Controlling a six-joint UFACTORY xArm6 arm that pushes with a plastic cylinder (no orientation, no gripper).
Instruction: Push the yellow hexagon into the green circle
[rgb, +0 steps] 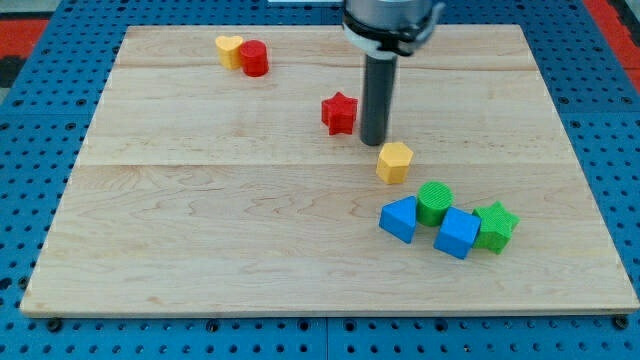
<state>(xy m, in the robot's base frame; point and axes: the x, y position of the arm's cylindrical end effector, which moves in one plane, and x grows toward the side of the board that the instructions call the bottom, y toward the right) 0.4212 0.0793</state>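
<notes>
The yellow hexagon (395, 161) lies right of the board's middle. The green circle (435, 201) sits just below and to the right of it, a short gap apart. My tip (373, 140) rests on the board just above and to the left of the yellow hexagon, close to it but apart. The rod stands upright between the red star (340, 112) and the hexagon.
A blue block (399, 219) touches the green circle on its left. A blue cube (457, 233) and a green star (495, 225) crowd it on the lower right. A yellow heart (229, 49) and red cylinder (254, 58) sit at the top left of the wooden board (200, 220).
</notes>
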